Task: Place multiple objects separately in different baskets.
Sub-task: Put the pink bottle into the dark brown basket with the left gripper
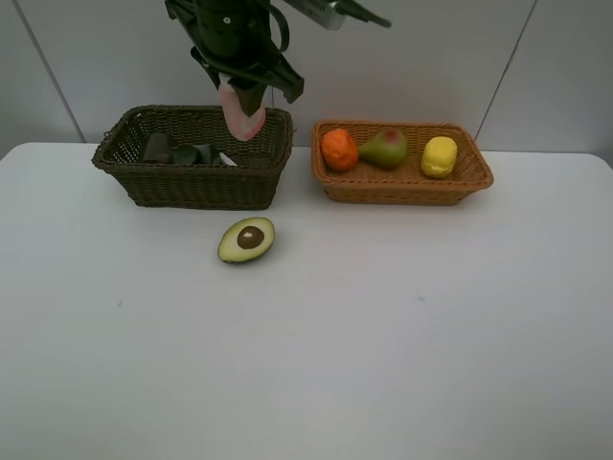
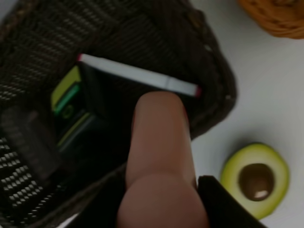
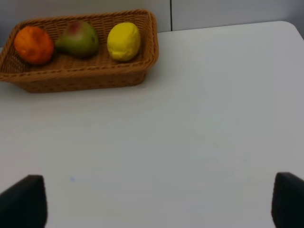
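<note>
Gripping pink bottle (image 2: 159, 156) btwn left fingers (image 2: 223, 202), above dark basket (image 1: 192, 182).

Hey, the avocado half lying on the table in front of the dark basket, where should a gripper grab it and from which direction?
Come straight down on the avocado half and pinch its narrower width across the skin. It lies cut face up with the pit showing, and bare table surrounds it.
</note>
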`<state>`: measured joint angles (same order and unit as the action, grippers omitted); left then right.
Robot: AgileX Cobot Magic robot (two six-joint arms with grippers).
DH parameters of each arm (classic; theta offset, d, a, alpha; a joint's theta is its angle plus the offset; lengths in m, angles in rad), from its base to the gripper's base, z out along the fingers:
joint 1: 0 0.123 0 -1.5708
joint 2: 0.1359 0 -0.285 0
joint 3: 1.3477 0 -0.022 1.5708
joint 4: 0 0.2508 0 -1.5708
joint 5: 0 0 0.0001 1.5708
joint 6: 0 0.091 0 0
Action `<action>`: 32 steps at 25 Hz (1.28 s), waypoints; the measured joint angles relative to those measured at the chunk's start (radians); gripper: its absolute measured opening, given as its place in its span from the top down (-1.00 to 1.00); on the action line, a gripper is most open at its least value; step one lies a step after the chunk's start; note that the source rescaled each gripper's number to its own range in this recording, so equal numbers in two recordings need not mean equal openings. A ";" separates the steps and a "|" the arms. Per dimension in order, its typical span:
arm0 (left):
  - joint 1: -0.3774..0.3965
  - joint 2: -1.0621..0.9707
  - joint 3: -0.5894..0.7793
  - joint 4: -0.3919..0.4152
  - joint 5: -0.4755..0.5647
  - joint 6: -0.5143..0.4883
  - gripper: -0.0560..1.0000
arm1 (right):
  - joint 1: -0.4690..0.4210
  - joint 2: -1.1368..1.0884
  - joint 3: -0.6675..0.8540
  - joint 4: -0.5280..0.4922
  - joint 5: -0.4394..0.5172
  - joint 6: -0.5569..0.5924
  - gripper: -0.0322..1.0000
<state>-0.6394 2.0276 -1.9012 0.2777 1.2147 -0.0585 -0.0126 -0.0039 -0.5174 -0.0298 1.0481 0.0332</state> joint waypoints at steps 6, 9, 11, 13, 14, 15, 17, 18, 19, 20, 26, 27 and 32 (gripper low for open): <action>0.061 0.005 0.000 0.026 -0.081 0.113 0.14 | 0.000 0.000 0.000 0.000 0.000 0.000 -1.00; 0.074 0.032 0.000 0.029 -0.129 0.137 0.14 | 0.000 0.000 0.000 0.000 0.000 0.000 -1.00; 0.081 0.056 0.000 0.038 -0.160 0.148 0.14 | 0.000 0.000 0.000 0.000 0.000 0.000 -1.00; 0.082 0.083 0.000 0.045 -0.187 0.159 0.14 | 0.000 0.000 0.000 0.000 0.000 0.000 -1.00; 0.082 0.094 0.000 0.047 -0.200 0.167 0.14 | 0.000 0.000 0.000 0.000 0.000 0.000 -1.00; 0.082 0.106 0.000 0.049 -0.212 0.169 0.14 | 0.000 0.000 0.000 0.000 0.000 0.000 -1.00; 0.082 0.131 0.000 0.057 -0.237 0.173 0.14 | 0.000 0.000 0.000 0.000 0.000 0.000 -1.00; 0.082 0.144 0.000 0.063 -0.251 0.174 0.14 | 0.000 0.000 0.000 0.000 0.000 0.000 -1.00; 0.082 0.158 0.000 0.066 -0.259 0.174 0.14 | 0.000 0.000 0.000 0.000 0.000 0.000 -1.00; 0.082 0.168 0.000 0.069 -0.269 0.174 0.14 | 0.000 0.000 0.000 0.000 0.000 0.000 -1.00; 0.082 0.230 0.000 0.080 -0.338 0.174 0.14 | 0.000 0.000 0.000 0.000 0.000 0.000 -1.00; 0.082 0.238 0.000 0.085 -0.348 0.174 0.14 | 0.000 0.000 0.000 0.000 0.000 0.000 -1.00; 0.082 0.246 0.000 0.102 -0.374 0.174 0.14 | 0.000 0.000 0.000 0.000 0.000 0.000 -1.00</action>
<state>-0.5575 2.2736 -1.9012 0.3799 0.8410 0.1152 -0.0126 -0.0039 -0.5174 -0.0298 1.0481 0.0332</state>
